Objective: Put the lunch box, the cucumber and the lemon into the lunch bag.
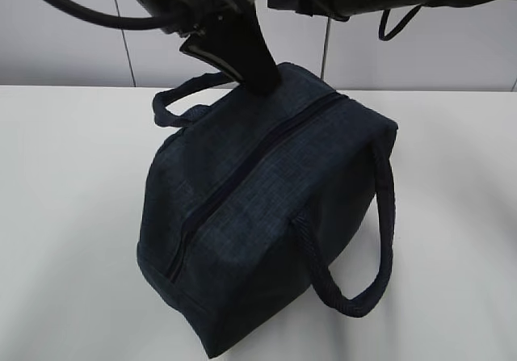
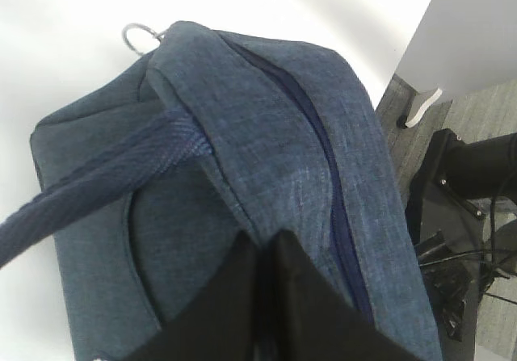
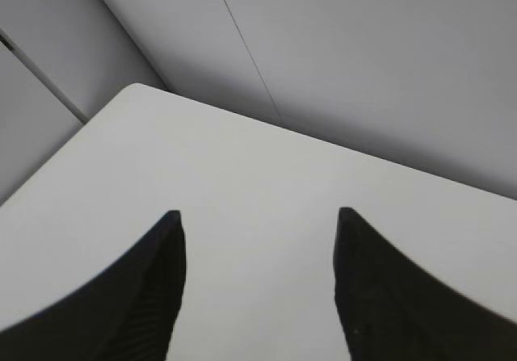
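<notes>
- Navy woven fabric fills the middle of your exterior view: the bag (image 1: 266,216) hangs tilted above the white table (image 1: 65,216), its zipper (image 1: 242,179) running from lower left to upper right and closed along the whole length you can see.
- One handle (image 1: 355,248) loops down the bag's right side; the other handle (image 1: 182,102) arches at the upper left, behind the bag.
- Your left gripper (image 1: 260,74) comes down from the top centre of the exterior view and meets the bag's top at the far end of the zipper.
- In your left wrist view, the left gripper (image 2: 262,296) shows at the bottom centre with its two black fingers pressed together, clenched on a fold of bag fabric beside the zipper.
- A silver ring pull (image 2: 139,36) sticks out at the bag's far end, upper left of that view.
- Your right gripper (image 3: 258,280) hangs released in the right wrist view, fingers spread wide at the bottom of the frame, with only bare table between them.
- In the exterior view the right arm shows only as dark parts at the top right.
- The box, cucumber and lemon appear in none of your views.
</notes>
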Robot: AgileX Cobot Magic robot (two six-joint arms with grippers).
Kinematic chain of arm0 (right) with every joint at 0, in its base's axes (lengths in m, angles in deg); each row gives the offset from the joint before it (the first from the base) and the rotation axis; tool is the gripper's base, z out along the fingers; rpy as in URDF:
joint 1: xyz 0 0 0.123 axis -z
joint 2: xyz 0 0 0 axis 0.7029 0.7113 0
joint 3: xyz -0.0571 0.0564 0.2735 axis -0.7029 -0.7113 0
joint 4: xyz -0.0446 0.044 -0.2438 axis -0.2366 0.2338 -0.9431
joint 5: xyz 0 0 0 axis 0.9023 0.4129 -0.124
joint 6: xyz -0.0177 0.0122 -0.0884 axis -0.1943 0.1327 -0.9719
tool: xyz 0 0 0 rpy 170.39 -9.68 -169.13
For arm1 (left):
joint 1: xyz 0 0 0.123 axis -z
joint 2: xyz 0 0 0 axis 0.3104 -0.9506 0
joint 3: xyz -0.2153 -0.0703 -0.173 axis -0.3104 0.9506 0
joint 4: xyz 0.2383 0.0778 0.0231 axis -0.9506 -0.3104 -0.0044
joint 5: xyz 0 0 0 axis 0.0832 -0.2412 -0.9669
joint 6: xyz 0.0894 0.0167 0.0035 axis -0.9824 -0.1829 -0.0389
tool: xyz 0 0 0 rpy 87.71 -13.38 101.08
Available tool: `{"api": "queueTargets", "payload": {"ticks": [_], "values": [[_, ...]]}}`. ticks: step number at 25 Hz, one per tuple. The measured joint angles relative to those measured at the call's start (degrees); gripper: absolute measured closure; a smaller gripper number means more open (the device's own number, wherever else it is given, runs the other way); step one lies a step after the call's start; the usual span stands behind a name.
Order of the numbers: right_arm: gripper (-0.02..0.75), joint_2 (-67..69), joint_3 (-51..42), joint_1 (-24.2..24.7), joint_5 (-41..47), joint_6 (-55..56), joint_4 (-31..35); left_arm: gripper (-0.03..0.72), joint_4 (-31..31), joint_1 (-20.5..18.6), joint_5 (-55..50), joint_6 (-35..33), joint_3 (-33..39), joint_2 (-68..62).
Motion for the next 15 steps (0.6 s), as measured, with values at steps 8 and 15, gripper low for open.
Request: {"api": "queueTargets", "payload": {"ticks": [8, 15], "values": [[0.292, -6.9, 0.4, 6.1, 2.4, 3.8, -0.5, 0.694, 2.7, -5.5, 5.0, 0.7, 0.0, -0.2], [0.291, -8.7, 0.4, 7.2, 5.8, 6.3, -0.9, 0.694, 13.8, -6.7, 14.8, 0.8, 0.0, -4.8]]}}
